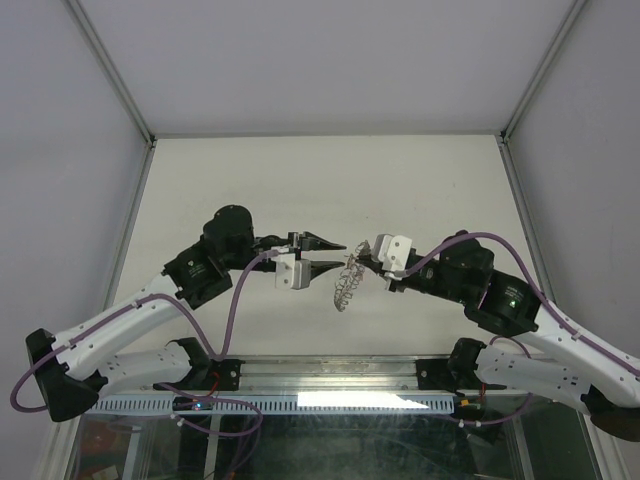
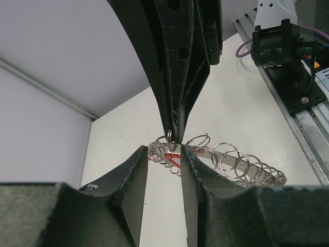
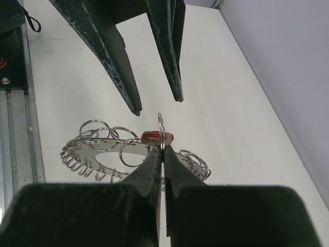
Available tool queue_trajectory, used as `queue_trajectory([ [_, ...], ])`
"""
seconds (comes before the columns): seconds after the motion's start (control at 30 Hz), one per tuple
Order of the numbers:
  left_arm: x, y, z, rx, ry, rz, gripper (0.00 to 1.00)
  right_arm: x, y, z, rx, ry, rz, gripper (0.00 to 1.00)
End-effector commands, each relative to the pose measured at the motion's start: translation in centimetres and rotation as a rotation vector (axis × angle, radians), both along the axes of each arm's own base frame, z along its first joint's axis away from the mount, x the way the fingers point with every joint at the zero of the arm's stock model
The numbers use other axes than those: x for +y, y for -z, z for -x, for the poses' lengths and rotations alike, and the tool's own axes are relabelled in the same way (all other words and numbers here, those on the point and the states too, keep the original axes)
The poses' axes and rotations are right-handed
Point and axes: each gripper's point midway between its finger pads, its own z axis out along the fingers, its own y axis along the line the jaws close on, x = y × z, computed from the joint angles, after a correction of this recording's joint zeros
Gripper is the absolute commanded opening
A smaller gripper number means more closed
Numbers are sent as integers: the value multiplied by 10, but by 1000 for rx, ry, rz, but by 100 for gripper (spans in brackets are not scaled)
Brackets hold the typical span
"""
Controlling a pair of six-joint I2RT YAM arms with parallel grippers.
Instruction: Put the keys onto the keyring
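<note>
Of the key [image 3: 157,137] only a sliver of its red tag showed, tucked against the rim of the keyring [image 3: 92,146] and half hidden behind a small upright wire loop [image 3: 161,126]. The blade could not be made out in any view, and the tag was too small and too covered for any lettering to be read.

The keyring hung in the air above the table [image 1: 300,180], a flat bright band crowded with silvery loops. In the top view it was only a thin tangle.

The right claw [image 3: 162,150] had its jaws pressed together on that small loop, and the keyring hung from this grip. Whether the loop belonged to the tag or to the keyring could not be told.

The left claw [image 1: 344,255] faced it from the other side, its jaws partly apart and holding nothing. Its tips stood just short of the loop, one to each side. In the left wrist view the loop showed in front of the right claw's fingertips, and the near end of the keyring was cut off by the left claw's own fingers [image 2: 134,180].
</note>
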Motion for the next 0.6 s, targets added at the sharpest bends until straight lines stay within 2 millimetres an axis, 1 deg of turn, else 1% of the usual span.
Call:
queue_trajectory([
  [0.0,-5,-14,2,-28,22,49,29,5,-30,4,-67,-36,-91,0],
  [0.23,-7,-8,0,-18,25,35,26,5,-32,6,-72,-47,-103,0],
  [0.47,-9,-2,0,-11,28,19,4,5,-36,8,-75,-57,-119,0],
  [0.53,-9,-1,0,-13,29,18,0,4,-37,9,-77,-56,-125,0],
  [0.57,-9,-1,0,-12,31,17,0,4,-38,9,-79,-56,-127,0],
])
